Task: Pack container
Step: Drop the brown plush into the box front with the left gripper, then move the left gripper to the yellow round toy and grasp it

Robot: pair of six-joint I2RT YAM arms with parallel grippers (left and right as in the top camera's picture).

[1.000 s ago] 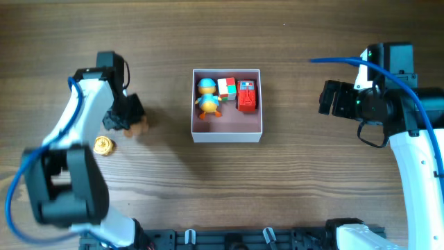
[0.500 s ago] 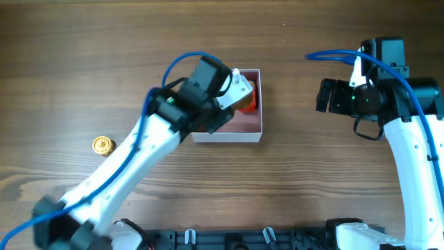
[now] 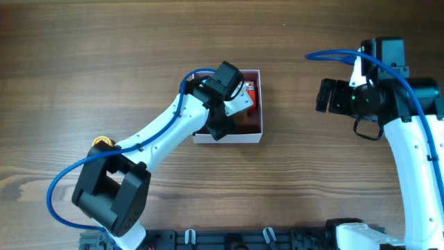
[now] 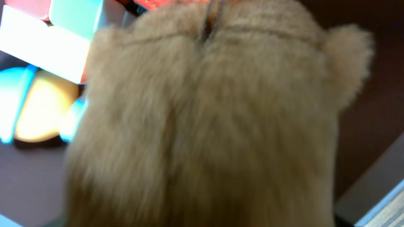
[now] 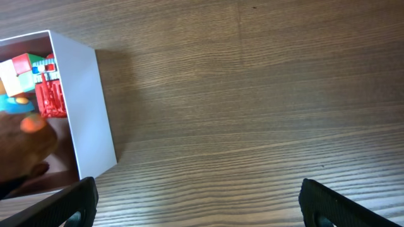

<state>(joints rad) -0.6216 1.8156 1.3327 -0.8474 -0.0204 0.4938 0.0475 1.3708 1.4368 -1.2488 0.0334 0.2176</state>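
Container sits upper-middle of the overhead frame on the worktop, the left end effector over it, its fingers opening to let go of a brown plush toy. Right end effector hangs far right, fingers apart.

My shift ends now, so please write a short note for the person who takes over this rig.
Left gripper: down in the container, its fingers hidden. The plush fills its camera, and it is being let go.
Right gripper: open, empty, over the table to the right of the container.
Done: figure, cube and red toy are in the container.
Left: finish releasing the plush, then likely pack the gold coin on the table at the left.
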